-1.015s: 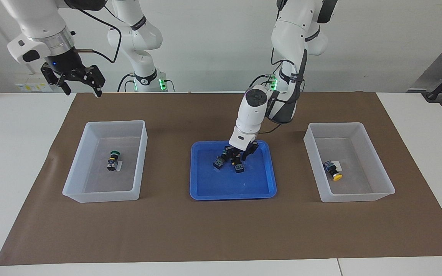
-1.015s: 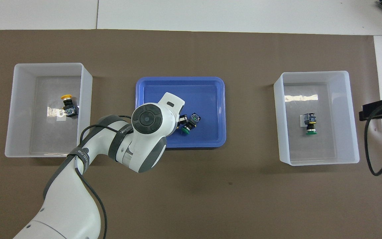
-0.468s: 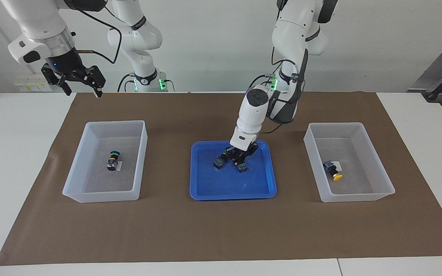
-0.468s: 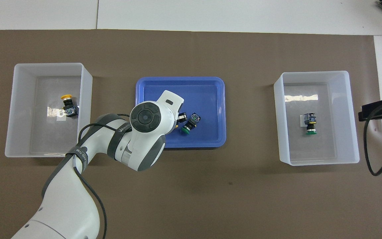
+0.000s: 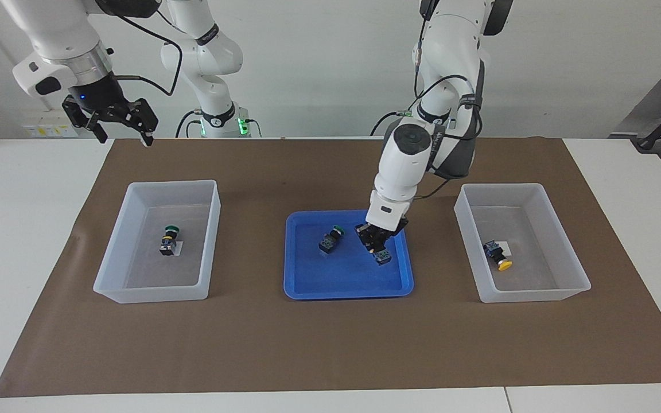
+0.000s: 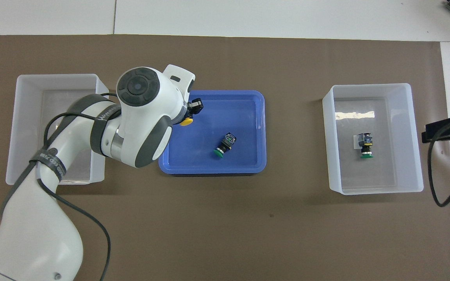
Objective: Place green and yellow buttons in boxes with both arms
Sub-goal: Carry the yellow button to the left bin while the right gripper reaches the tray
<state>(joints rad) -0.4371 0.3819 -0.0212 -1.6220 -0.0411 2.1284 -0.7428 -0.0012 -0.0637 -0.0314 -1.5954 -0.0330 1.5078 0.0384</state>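
Note:
My left gripper (image 5: 374, 245) is shut on a yellow button (image 5: 382, 256) and holds it just above the blue tray (image 5: 307, 284), over the tray's edge toward the left arm's end. The button's yellow cap (image 6: 186, 122) shows under the wrist in the overhead view. A green button (image 5: 330, 240) lies in the tray (image 6: 248, 117), also seen from overhead (image 6: 223, 145). The box (image 5: 152, 292) at the right arm's end holds a green button (image 5: 169, 240). The box (image 5: 531, 293) at the left arm's end holds a yellow button (image 5: 497, 255). My right gripper (image 5: 124, 136) is open and empty and waits high over the table's edge.
Brown paper (image 5: 330, 344) covers the table under the tray and both boxes. In the overhead view my left arm (image 6: 139, 117) hides part of the box (image 6: 25, 128) at its end and the yellow button in it. The other box (image 6: 375, 189) shows whole.
My left gripper has lifted the yellow button off the tray floor and carried it toward the left arm's end. The green button stays in the tray. The right arm has barely moved.

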